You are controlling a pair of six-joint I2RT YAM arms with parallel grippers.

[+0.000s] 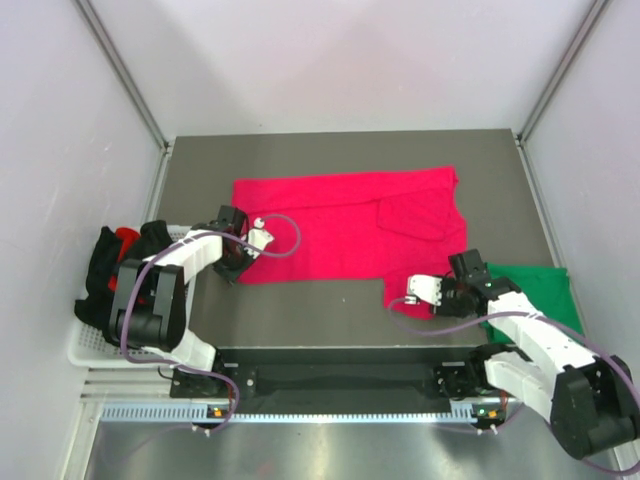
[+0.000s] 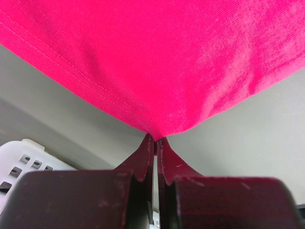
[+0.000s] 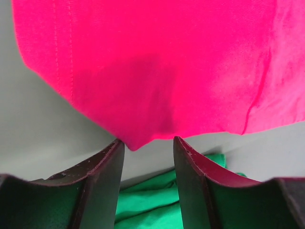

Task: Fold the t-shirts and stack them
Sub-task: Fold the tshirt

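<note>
Crimson-pink cloth fills both wrist views: the crimson-pink t-shirt (image 1: 345, 225) lies spread flat on the grey table (image 1: 320, 330). Its long axis runs from the left pincer (image 2: 155, 143) across toward the right pincer (image 3: 147, 143). We see its straight stitched edge at the left pincer's end. At the right pincer's end a narrower flap, seemingly a sleeve, hangs down toward that pincer.

We find the left pincer pressed tight together, gripping the very corner of that stitched edge; the cloth fans out ahead of its tips to both sides.

The right pincer stands moderately apart. The flap's rounded corner dips just ahead of the gap, close to the finger on the left of its wrist view, but nothing is clamped.

Beneath and behind the right pincer, to its outer side, lies the green t-shirt (image 1: 545, 290). Behind the left pincer, on its outer side, the white basket (image 1: 85, 345) holds black t-shirts (image 1: 100, 270) and a red one (image 1: 125, 237).
</note>
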